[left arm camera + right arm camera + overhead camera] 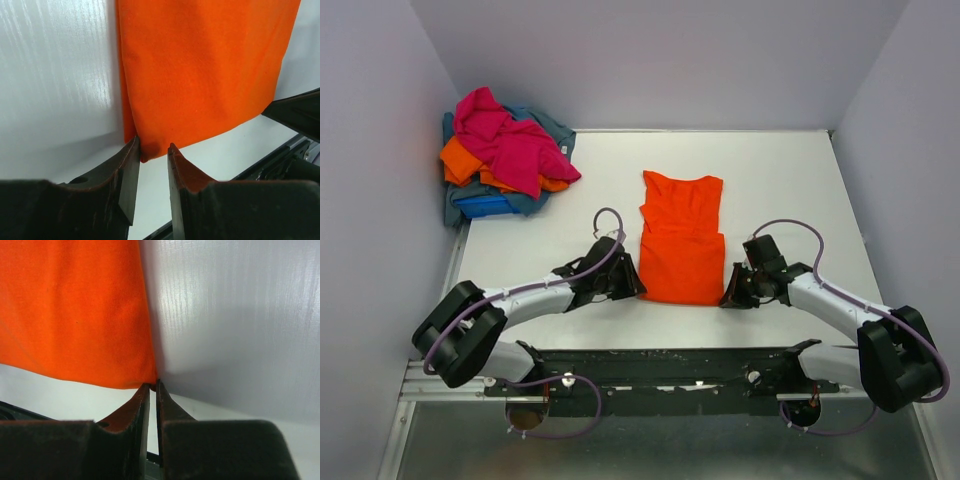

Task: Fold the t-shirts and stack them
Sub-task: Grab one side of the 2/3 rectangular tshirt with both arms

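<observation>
An orange t-shirt (680, 240) lies folded into a narrow strip in the middle of the white table (790, 190). My left gripper (638, 284) is at its near left corner. In the left wrist view the gripper (154, 146) stands open, its tips either side of the corner of the orange t-shirt (200, 75), and the fabric touches the left finger. My right gripper (728, 297) is at the near right corner. In the right wrist view the gripper (154, 384) has its jaws almost together, pinching the very corner of the orange t-shirt (75, 305).
A loose pile of t-shirts (505, 155), magenta on top with orange, royal blue and grey-blue beneath, sits at the back left corner against the wall. A black mounting rail (670, 365) runs along the near edge between the arm bases.
</observation>
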{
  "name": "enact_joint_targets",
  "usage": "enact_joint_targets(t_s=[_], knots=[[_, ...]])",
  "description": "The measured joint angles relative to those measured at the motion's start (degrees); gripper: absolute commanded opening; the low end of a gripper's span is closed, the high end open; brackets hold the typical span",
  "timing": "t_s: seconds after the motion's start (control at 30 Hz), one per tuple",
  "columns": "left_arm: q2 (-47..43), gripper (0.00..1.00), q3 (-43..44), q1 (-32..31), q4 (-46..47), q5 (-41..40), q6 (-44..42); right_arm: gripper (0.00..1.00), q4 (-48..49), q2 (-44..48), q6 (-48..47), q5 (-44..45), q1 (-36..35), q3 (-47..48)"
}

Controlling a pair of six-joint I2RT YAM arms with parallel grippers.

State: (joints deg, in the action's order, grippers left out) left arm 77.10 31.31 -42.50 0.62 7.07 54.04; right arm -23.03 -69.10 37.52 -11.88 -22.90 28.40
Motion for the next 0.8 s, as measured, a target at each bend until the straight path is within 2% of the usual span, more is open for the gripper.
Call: enact_joint_targets(t_s=[0.27, 0.33, 0.4, 0.43, 0.6, 0.8], knots=[[3.2, 0.33, 0.9, 0.0, -0.8, 0.0, 0.1, 0.16, 0.0, 0.0, -0.2, 0.0, 0.0, 0.0], [3.2, 0.28, 0.9, 0.0, -1.2, 0.0, 0.1, 0.11, 0.0, 0.1, -0.3, 0.0, 0.0, 0.0], [3.2, 0.18, 0.9, 0.0, -1.6, -0.1, 0.1, 0.02, -0.1, 0.3, -0.5, 0.0, 0.0, 0.0], [3.2, 0.14, 0.9, 0.0, -1.8, -0.1, 0.1, 0.01, -0.1, 0.3, -0.7, 0.0, 0.0, 0.0], [5.1, 0.01, 1.9, -0.5, -2.0, -0.1, -0.3, 0.01, -0.7, 0.4, -1.1, 0.1, 0.0, 0.4], [5.2, 0.00, 2.6, -1.1, -3.0, -0.4, -0.8, 0.01, -2.7, 4.5, -1.3, 0.1, 0.0, 0.6]])
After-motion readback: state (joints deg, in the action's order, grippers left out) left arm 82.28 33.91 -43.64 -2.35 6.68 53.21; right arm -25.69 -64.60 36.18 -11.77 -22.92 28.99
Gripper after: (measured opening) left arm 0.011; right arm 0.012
